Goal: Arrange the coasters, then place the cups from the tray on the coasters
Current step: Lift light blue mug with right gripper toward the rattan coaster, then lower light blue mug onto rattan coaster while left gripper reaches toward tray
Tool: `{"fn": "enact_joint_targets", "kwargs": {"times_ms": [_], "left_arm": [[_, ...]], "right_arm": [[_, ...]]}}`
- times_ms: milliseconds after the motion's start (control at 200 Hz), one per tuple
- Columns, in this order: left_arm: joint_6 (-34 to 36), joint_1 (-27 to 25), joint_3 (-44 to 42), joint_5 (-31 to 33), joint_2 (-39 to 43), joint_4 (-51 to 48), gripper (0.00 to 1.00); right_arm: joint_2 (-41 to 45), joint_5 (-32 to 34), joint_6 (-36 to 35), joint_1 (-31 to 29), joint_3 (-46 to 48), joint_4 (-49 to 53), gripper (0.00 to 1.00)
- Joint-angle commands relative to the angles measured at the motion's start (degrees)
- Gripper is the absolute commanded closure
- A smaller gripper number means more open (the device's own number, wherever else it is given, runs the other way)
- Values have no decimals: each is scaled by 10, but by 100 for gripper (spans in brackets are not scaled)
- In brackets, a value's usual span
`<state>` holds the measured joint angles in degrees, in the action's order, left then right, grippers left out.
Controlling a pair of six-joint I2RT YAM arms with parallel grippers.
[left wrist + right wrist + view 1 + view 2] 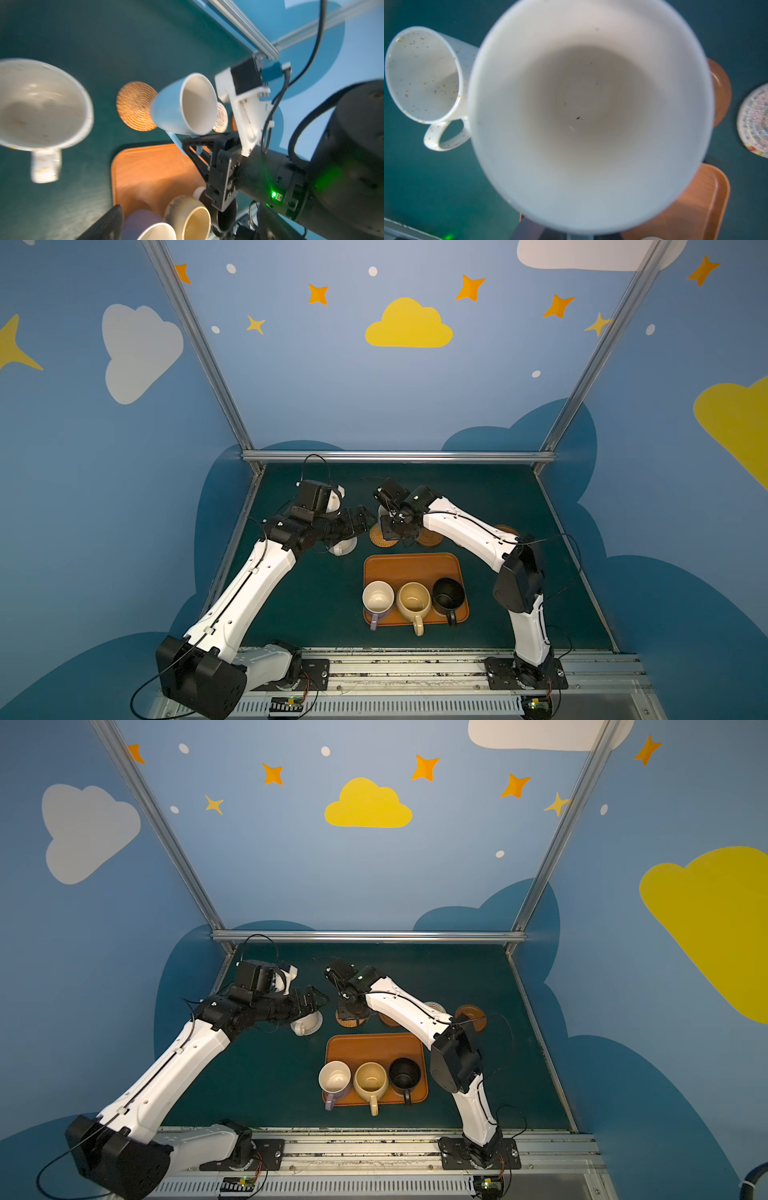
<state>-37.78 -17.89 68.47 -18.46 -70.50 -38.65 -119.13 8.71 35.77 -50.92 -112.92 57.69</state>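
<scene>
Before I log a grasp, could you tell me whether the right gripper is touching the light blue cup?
Touching. The left wrist view shows the right gripper closed on the handle of the light blue cup, which hangs tilted.

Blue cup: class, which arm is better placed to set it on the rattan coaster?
Right. The right gripper is shut on the handle of the blue cup, by the rattan coaster; the left gripper is open, empty.

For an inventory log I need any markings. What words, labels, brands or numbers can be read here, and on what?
No readable text anywhere.
The light blue cup, speckled cup, tray and tan coaster show no lettering.
Any print on the circuit board at the front edge is too small to read.
</scene>
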Motion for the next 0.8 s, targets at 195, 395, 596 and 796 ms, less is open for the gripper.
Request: {"fn": "enact_joint_targets", "kwargs": {"times_ms": [195, 395, 596, 796], "left_arm": [[3, 49, -47, -39, 18, -11, 1], [-32, 72, -89, -76, 26, 40, 1], [-30, 73, -101, -70, 32, 44, 1], [-32, 73, -115, -64, 42, 44, 1]], "right_arm": [[-66, 7, 19, 1, -87, 19, 100], [-99, 25, 22, 4, -119, 39, 100], [-115, 24, 22, 4, -132, 36, 100], [-123, 27, 22, 1, -134, 38, 100]]}}
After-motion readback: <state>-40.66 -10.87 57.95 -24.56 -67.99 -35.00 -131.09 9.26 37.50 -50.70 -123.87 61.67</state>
